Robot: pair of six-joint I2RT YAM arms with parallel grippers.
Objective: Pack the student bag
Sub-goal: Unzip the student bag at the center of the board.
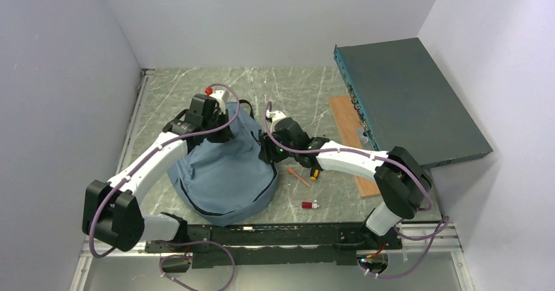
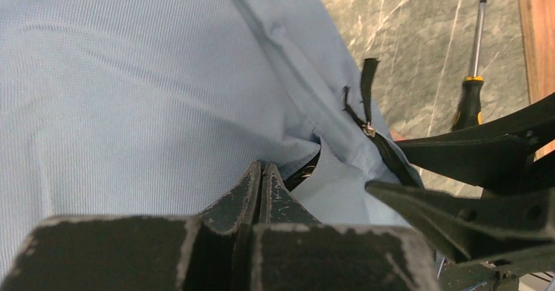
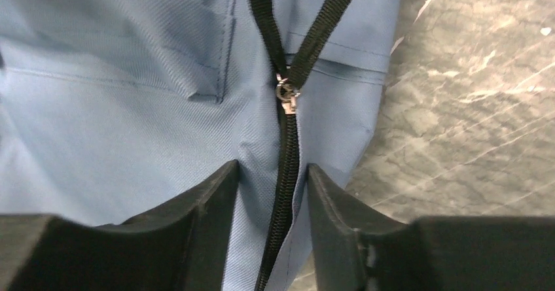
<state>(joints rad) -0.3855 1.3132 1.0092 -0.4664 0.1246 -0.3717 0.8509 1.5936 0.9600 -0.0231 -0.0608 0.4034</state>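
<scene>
The student bag [image 1: 222, 173], dusty blue with black zippers, lies on the marbled table between the arms. My left gripper [image 1: 224, 131] is at its upper part. In the left wrist view the left gripper [image 2: 263, 167] is shut, its tips pinching a fold of the bag [image 2: 144, 82] beside the opening. My right gripper [image 1: 267, 150] is at the bag's right edge. In the right wrist view the right gripper [image 3: 271, 170] stands open, its fingers pressed into the bag [image 3: 118, 108] on either side of the black zipper [image 3: 283, 167], below the zipper pull [image 3: 286, 96].
A screwdriver [image 1: 315, 172] with a black and yellow handle, an orange pen [image 1: 299, 176] and a small red item [image 1: 309, 205] lie right of the bag. A dark teal flat box [image 1: 412, 101] leans at the back right, over a wooden board [image 1: 347, 118]. The screwdriver [image 2: 472, 88] also shows in the left wrist view.
</scene>
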